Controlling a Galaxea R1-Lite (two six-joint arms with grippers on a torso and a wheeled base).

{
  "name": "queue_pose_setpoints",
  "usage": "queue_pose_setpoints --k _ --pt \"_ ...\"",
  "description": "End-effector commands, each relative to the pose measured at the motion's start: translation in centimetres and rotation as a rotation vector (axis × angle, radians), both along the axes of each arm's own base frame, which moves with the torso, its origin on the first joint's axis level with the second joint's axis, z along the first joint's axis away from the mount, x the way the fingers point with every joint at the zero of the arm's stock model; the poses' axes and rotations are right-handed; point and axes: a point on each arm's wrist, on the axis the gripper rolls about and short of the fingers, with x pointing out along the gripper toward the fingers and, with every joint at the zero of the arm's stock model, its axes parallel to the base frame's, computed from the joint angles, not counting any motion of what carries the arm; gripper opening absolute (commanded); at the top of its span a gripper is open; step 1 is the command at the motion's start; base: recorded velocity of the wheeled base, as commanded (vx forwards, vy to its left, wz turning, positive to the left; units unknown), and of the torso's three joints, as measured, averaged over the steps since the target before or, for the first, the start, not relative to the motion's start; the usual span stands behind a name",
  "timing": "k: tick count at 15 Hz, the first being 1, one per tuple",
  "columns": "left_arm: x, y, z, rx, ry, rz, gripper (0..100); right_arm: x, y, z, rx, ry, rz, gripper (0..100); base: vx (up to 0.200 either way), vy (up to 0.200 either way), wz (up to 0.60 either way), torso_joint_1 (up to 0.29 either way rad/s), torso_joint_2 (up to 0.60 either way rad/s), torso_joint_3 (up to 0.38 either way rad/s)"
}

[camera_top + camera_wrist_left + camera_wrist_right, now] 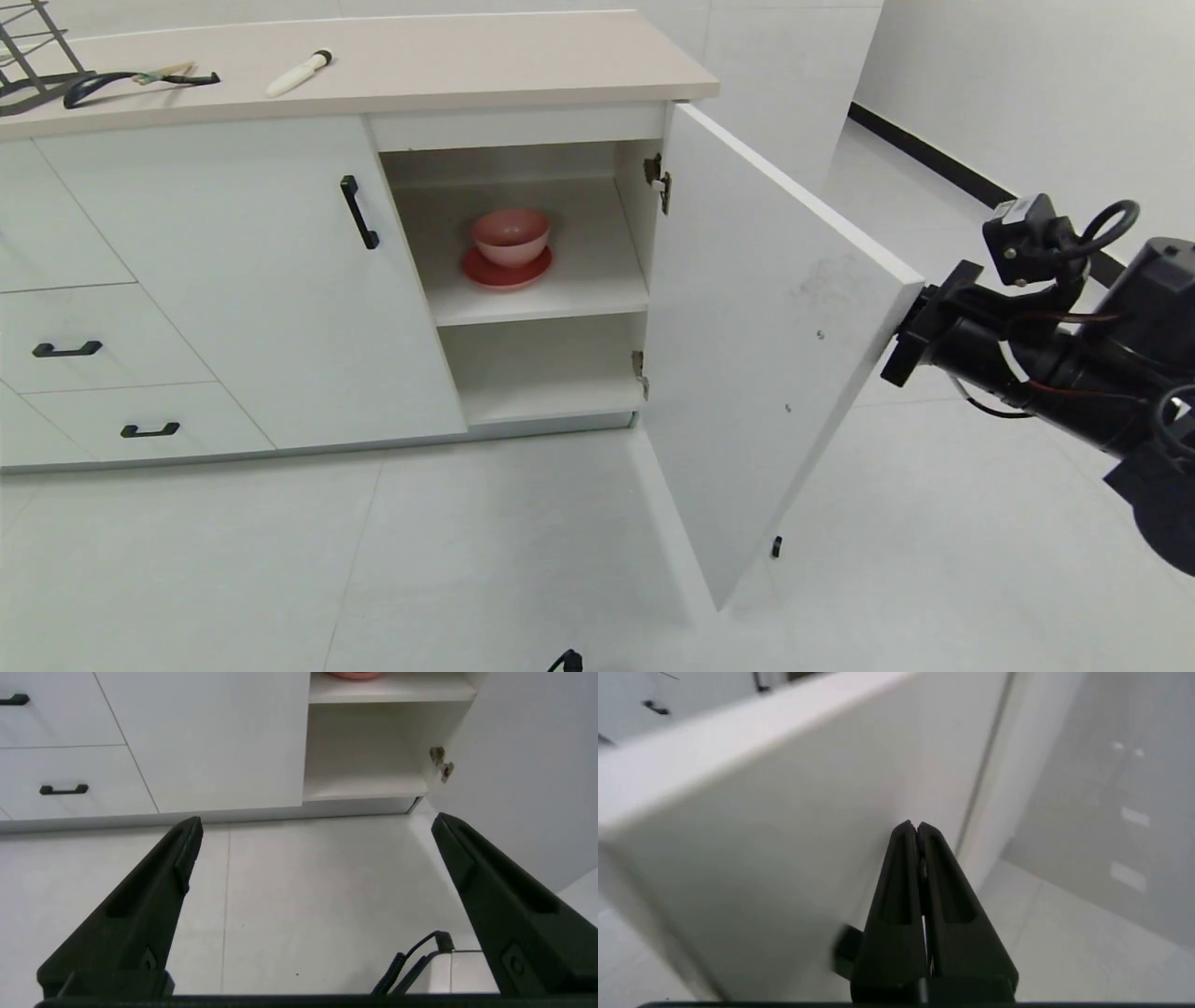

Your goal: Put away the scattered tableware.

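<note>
A dark wire rack (26, 51) sits on the countertop (485, 56) above black-handled drawers (112, 322) and pale tiled floor (280, 560).

Pink bowl (510, 235): round and deep, standing upright on the red plate, on the upper shelf (588, 291) inside the open cupboard.
Red plate (504, 273): flat, directly under the bowl, its rim showing around the bowl's base; it lies near the middle of the shelf.
Cream utensil (299, 73): long and slim with a dark tip at its far end, lying flat and slantwise on the table (523, 65), by itself.
Black utensils (140, 81): thin dark curved pieces with a pale stick among them, lying flat near the table's left end, just beside a wire rack (33, 51); their exact kind is unclear.
</note>
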Motion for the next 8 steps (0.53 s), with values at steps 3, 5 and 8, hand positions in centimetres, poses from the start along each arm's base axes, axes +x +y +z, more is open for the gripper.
queue_pose_setpoints --k 3,5,8 --pt "0.0 0.0 0.0 -0.001 0.001 0.001 100 -0.7 2.5 -0.2 -0.002 0.001 0.095 0 0.000 0.000 0.00 0.000 0.00 0.000" --pt "0.0 0.0 0.0 -0.002 -0.001 0.001 100 -1.2 3.9 0.1 0.002 -0.008 0.146 0 0.000 0.000 0.00 0.000 0.00 0.000" --pt "0.0 0.0 0.0 -0.002 -0.001 -0.001 100 -1.5 6.5 -0.3 0.001 -0.001 0.229 0 0.000 0.000 0.00 0.000 0.00 0.000"
